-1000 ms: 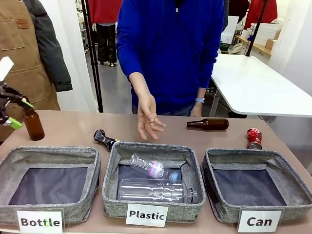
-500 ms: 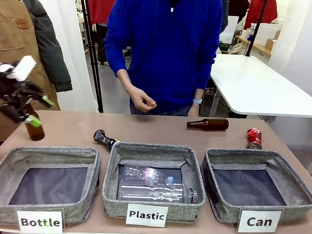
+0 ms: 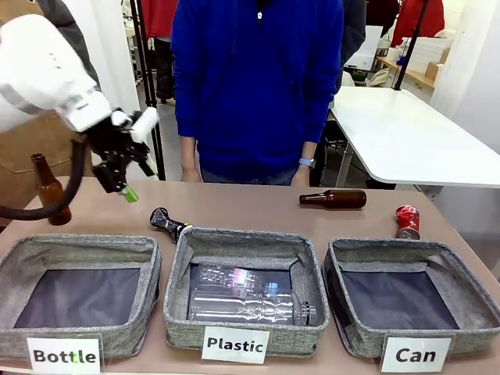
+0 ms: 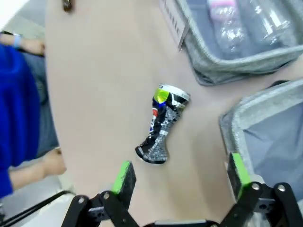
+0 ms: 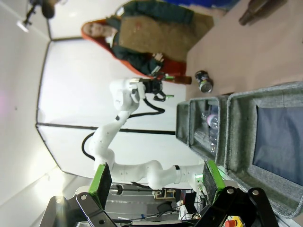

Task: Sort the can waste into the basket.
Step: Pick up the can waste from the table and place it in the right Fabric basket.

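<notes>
1. Nothing is sorted yet: the Can basket (image 3: 387,251) at the robot's right shows only its dark lining.
2. The red can (image 3: 407,221) lies on the bench (image 3: 258,207), just behind that basket's far right corner.
3. The black and silver can (image 4: 162,124) lies on the bench just behind the Plastic basket (image 3: 244,237), near its far left corner and well apart from the Can basket.
4. The left hand (image 4: 181,172) hovers above the bench with its jaws spread wide and nothing between them. Its wrist view has the black and silver can straight ahead, so this looks like the approach to a first pick.
5. The right hand (image 5: 156,178) is also wide open and empty, raised off the bench.
6. Left to do, by my reading: grasp, carry and drop both cans.
</notes>
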You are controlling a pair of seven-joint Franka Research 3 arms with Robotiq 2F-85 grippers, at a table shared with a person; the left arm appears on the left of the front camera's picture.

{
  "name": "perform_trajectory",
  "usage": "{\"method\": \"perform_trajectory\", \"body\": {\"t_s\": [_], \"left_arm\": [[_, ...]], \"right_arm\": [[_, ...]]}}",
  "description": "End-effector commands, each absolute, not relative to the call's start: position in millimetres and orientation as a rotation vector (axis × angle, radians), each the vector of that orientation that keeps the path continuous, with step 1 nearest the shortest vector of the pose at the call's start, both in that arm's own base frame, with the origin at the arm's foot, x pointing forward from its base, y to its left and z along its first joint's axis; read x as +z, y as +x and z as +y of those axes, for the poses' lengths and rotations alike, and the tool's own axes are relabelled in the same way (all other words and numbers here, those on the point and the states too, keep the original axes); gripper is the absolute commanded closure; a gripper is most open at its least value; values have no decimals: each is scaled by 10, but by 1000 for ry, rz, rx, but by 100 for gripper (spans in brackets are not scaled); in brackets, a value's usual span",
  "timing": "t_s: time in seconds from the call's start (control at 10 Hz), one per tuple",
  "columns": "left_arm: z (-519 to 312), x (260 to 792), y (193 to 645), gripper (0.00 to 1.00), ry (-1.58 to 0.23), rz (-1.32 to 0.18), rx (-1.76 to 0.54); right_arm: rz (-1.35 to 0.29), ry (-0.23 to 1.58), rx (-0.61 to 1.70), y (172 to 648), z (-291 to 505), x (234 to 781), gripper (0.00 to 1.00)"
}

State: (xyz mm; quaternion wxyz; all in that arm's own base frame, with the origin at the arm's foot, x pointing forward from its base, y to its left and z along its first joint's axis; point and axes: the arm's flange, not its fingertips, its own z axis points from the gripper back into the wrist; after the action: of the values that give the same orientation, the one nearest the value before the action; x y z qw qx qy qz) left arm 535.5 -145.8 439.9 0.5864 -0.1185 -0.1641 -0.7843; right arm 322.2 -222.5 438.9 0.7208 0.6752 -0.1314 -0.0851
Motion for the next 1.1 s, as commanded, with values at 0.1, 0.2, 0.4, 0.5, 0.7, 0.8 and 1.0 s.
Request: {"method": "perform_trajectory", "body": {"t_s": [0.1, 0.2, 0.4, 0.5, 0.7, 0.8, 1.0], "left_arm": [[-1796, 4131, 5572, 0, -150, -235, -1904], [-1959, 3984, 5650, 0, -117, -188, -1939], [-2152, 3697, 5822, 0, -74, -112, -1942], [-2202, 3539, 5893, 0, -37, -71, -1910], [-2246, 3279, 5958, 0, -67, -12, -1898], [-2259, 3190, 5983, 0, -65, 9, -1895], [-2275, 3022, 6079, 0, -12, 9, -1855]], "right_arm": [[-296, 1487, -162, 3210, -2235, 4410, 0], [-296, 1487, -162, 3210, -2235, 4410, 0], [-296, 1487, -162, 3210, -2235, 4410, 0], [-296, 1487, -162, 3210, -2235, 4410, 0], [-296, 1487, -162, 3210, -2235, 4410, 0], [-296, 1487, -162, 3210, -2235, 4410, 0], [-296, 1487, -162, 3210, -2235, 4410, 0]]}}
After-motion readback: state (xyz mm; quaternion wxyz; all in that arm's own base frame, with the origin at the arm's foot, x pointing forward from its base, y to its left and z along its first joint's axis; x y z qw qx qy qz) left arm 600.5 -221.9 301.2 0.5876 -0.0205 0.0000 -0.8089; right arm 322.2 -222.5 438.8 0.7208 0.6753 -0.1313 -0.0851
